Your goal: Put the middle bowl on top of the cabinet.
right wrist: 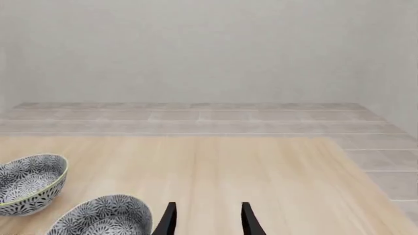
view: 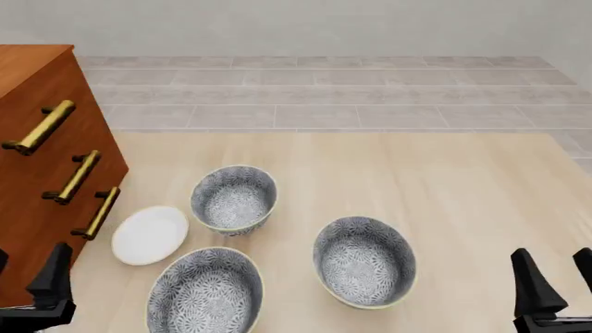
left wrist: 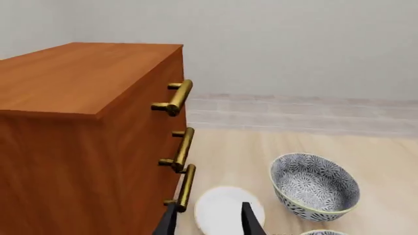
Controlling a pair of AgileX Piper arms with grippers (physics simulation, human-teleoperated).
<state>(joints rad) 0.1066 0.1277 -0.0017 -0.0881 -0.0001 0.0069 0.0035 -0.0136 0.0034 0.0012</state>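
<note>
Middle bowl (view: 234, 198) — blue-and-white floral, upright on the counter (view: 444, 187), just right of the white plate (view: 150, 234) and farthest from the arms; untouched. Two like bowls nearer: left bowl (view: 205, 291), right bowl (view: 364, 261). Cabinet (view: 37, 166) — reddish-brown, three brass handles, at the counter's left edge, its top bare. Left gripper (left wrist: 207, 220) — fingers parted, empty, low beside the cabinet. Right gripper (right wrist: 206, 219) — fingers parted, empty, well right of the bowls

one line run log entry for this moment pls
stage: before grasp | left pincer: open, empty | right pincer: open, empty | middle bowl: on table, by plate | cabinet: top bare
</note>
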